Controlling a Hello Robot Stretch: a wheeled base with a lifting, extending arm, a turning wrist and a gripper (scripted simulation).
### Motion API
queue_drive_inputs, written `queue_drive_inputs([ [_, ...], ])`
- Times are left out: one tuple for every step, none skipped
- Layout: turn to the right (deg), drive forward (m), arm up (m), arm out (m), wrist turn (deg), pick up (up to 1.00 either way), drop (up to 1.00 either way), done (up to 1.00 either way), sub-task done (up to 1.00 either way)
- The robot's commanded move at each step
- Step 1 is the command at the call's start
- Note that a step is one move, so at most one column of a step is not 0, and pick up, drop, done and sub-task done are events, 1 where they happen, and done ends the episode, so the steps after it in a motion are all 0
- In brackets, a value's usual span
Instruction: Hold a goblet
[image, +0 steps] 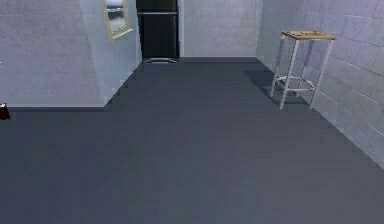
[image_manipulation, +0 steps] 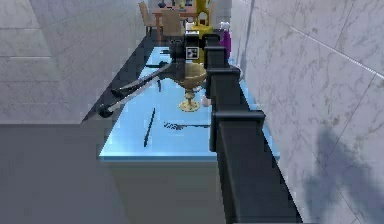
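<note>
In the forward view, starting at the left, one small red thing (image: 4, 112) sits low at the edge, about nine o'clock, too small to name. One framed window is set in the pale tiled wall at eleven o'clock. Just right of it, at twelve, stands one tall dark shape (image: 158, 32); whether it is a door or a cabinet I cannot tell. One stool (image: 300, 62) with a wooden top and white legs stands on the grey floor (image: 190, 150) at two o'clock, beside the right-hand wall.

In the arm side view, one pale blue countertop (image_manipulation: 130, 140) runs from the centre up toward twelve o'clock. One thin dark stroke (image_manipulation: 150, 125) lies on it left of centre; what it is cannot be told. One gold goblet (image_manipulation: 189, 92) is upright just above centre, right by the gripper (image_manipulation: 165, 76) and just left of the arm (image_manipulation: 240, 150) — the single dark bar that rises from six o'clock. One white marker square stands above the goblet. The countertop lies behind the goblet, so I cannot tell whether the gripper holds it or anything else — nor how the fingers stand. One pink bottle (image_manipulation: 227, 40) stands farther up, at one o'clock.
</note>
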Motion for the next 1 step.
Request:
queue_drive_inputs([
  [0.0, 0.00, 0.00, 0.00, 45.0, 0.00, 0.00, 0.00, 0.00],
])
